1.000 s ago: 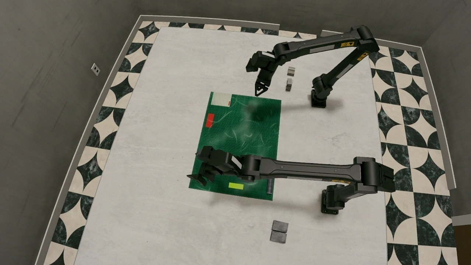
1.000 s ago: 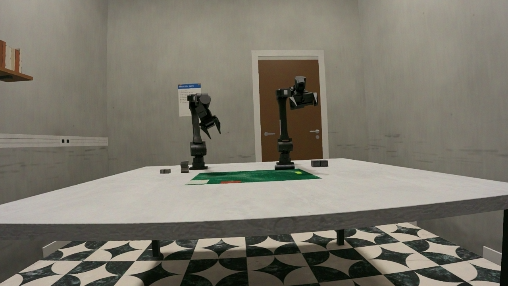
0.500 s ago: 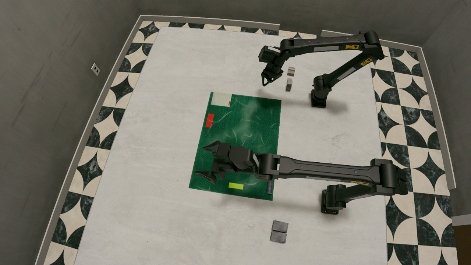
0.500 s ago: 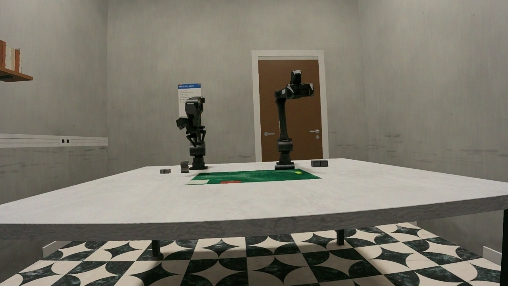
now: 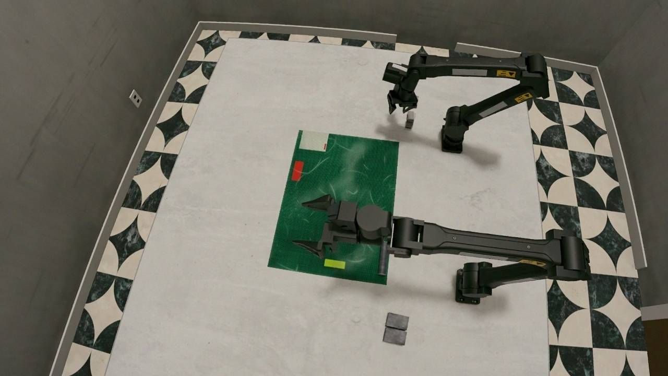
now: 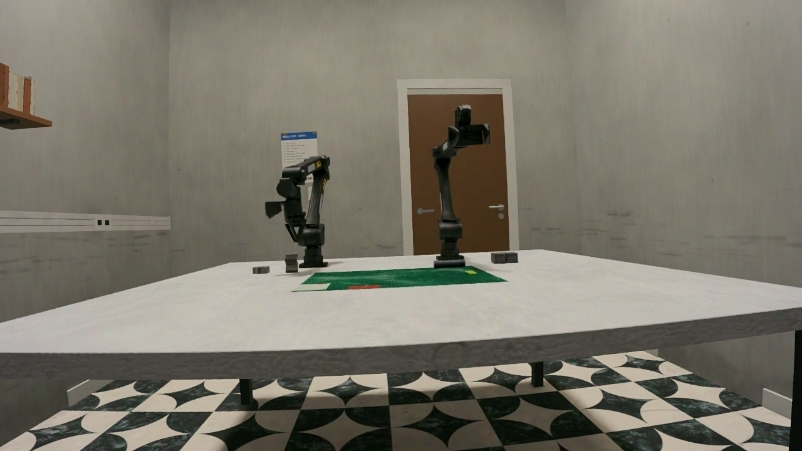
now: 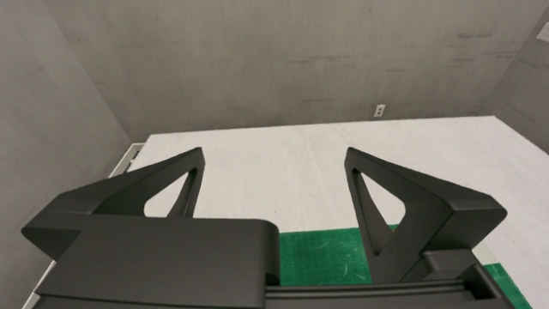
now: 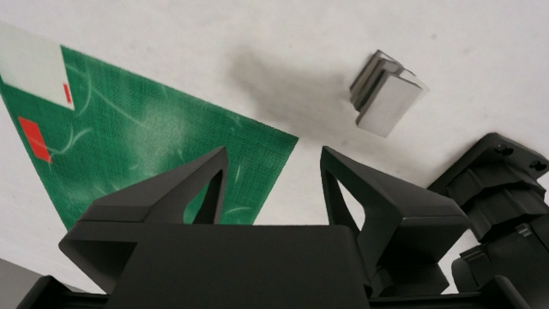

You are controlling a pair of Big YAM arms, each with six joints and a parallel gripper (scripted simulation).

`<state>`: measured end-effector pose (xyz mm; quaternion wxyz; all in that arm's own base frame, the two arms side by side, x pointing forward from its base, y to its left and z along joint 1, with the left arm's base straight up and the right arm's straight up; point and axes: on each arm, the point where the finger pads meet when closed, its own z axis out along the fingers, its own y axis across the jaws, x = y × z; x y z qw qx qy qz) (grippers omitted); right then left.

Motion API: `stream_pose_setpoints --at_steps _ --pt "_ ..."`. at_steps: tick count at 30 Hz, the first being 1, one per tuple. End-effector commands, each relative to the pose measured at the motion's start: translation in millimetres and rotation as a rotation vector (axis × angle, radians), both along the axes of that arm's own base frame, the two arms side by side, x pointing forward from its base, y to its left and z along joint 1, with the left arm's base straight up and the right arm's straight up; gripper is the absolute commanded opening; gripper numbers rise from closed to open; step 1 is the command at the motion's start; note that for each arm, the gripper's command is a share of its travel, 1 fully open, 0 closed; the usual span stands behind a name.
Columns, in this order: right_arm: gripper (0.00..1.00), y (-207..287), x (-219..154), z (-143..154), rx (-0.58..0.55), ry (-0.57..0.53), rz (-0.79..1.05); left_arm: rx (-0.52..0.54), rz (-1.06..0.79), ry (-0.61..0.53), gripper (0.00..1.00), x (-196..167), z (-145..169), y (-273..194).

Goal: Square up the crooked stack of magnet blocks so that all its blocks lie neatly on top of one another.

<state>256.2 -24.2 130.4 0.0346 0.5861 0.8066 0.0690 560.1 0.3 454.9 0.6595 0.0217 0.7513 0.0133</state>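
Several blocks (image 5: 409, 120) (image 6: 291, 263) (image 8: 390, 103) crookedly stacked, apparently untouched, right gripper (image 5: 402, 108) (image 6: 292, 238) (image 8: 274, 148) near

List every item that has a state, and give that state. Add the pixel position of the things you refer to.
Left gripper (image 5: 298, 223) (image 6: 470, 134) (image 7: 274, 148): open
Right gripper (image 5: 398, 111) (image 6: 294, 238) (image 8: 274, 147): partly open, empty
Block stack (image 5: 409, 120) (image 6: 291, 263) (image 8: 388, 105): standing, crooked
Dark block pair (image 5: 396, 321) (image 6: 498, 257): side by side
Dark cylinder (image 5: 382, 261) (image 6: 449, 263): on its side
Green mat (image 5: 350, 173) (image 6: 392, 279) (image 7: 322, 257) (image 8: 163, 129): flat
Door (image 6: 458, 173): closed

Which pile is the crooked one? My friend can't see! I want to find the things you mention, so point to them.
Find the green mat (image 5: 343, 177) (image 6: 392, 277) (image 8: 171, 129). The crooked stack (image 5: 409, 120) (image 6: 291, 263) (image 8: 386, 100) stands just off its corner, near one arm's base (image 5: 452, 144) (image 6: 312, 262) (image 8: 493, 172). Its blocks jut out unevenly, unlike the dark pair (image 5: 396, 328) (image 6: 504, 257) lying side by side.
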Motion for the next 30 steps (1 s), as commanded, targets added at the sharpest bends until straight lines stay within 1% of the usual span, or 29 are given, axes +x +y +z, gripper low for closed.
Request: stream_pose_setpoints --at_steps 1,2,5,9,14,17,18,19,21,25,26,30 --pt "0.60 -8 -1 10 0.000 -0.004 -0.113 -0.031 0.011 -0.024 1.00 -1 3 2" --pt "0.60 -11 -11 1 -0.002 0.022 -0.148 -0.032 0.024 -0.028 1.00 -3 2 8" --pt "0.60 -21 -30 -7 -0.011 0.062 -0.258 -0.046 -0.002 -0.079 1.00 -19 22 -6" --pt "0.60 -30 -46 -13 -0.024 0.095 -0.356 -0.056 0.016 -0.120 1.00 -30 36 1" --pt "0.60 -37 -63 -21 -0.036 0.130 -0.438 -0.066 0.009 -0.141 1.00 -38 40 -3" --pt "0.60 -38 -65 -22 -0.037 0.135 -0.448 -0.067 0.011 -0.142 1.00 -38 40 -2" --pt "0.60 -40 -57 -14 -0.041 0.119 -0.446 -0.067 0.012 -0.116 1.00 -34 30 -2" --pt "0.60 -42 -58 -14 -0.043 0.118 -0.457 -0.066 0.005 -0.103 1.00 -32 23 -6" --pt "0.60 -40 -69 -23 -0.043 0.143 -0.459 -0.066 0.010 -0.117 1.00 -33 27 -3" --pt "0.60 -39 -71 -25 -0.043 0.146 -0.432 -0.065 0.007 -0.207 1.00 -49 74 -3" --pt "0.60 -41 -66 -19 -0.045 0.131 -0.433 -0.065 0.008 -0.197 1.00 -49 72 -3" --pt "0.60 -39 -65 -20 -0.044 0.135 -0.427 -0.065 0.009 -0.166 1.00 -37 57 -3"
